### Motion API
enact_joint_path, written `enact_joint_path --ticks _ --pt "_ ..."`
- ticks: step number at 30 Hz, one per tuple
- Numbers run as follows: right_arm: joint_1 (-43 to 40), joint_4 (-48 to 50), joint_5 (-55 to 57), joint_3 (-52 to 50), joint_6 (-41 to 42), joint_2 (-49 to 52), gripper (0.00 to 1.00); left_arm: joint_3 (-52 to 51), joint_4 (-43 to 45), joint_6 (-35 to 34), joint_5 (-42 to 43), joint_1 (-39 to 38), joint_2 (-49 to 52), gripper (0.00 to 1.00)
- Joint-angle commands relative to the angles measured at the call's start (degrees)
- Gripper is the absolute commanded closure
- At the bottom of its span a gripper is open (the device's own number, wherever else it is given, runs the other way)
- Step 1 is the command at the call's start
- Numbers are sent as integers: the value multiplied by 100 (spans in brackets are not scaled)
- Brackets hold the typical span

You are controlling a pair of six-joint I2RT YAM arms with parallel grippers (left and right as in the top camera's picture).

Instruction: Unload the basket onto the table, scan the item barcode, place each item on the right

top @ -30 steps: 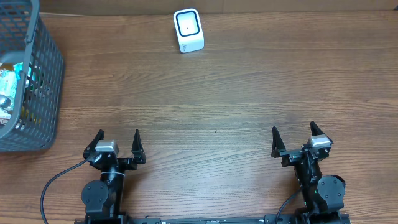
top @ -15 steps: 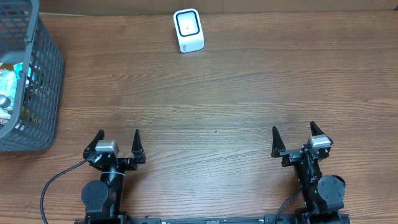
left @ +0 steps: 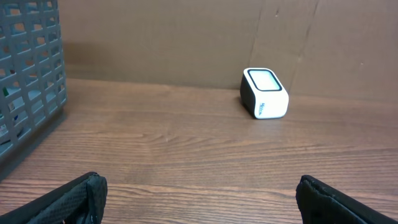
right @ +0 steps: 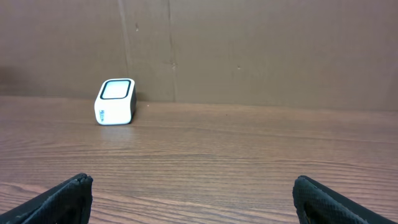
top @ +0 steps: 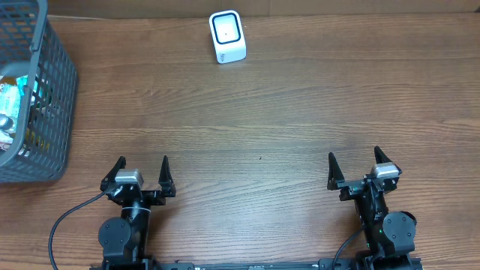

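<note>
Bare wood runs wide across the middle of the table (top: 285, 112), with only the grey basket (top: 60, 105) crowding the upper left of the frame and the small white scanner (top: 227, 36) standing at top centre.

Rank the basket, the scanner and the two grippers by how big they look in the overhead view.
1. Gray basket, largest, though partly cut off by the frame.
2. Left gripper and right gripper, both open: alike, so unranked.
3. White scanner, smallest, narrower than either gripper's open span.
</note>
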Motion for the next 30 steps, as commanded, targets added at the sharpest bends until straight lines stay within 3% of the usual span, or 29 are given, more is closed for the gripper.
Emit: enact_joint_path --ticks 1,18,23,30 --pt "-15 35 -11 -57 -9 -46 0 -20 -26 85 -42 -31 -55 0" --pt "-15 35 -11 -57 -9 -46 0 -20 -24 94 -44 -31 -55 0" --pt "-15 35 -11 -57 -9 -46 0 -20 15 1093 -1078 -31 -55 0" --pt "-15 35 -11 -57 -9 -46 0 -20 13 1193 -1054 -31 -55 0"
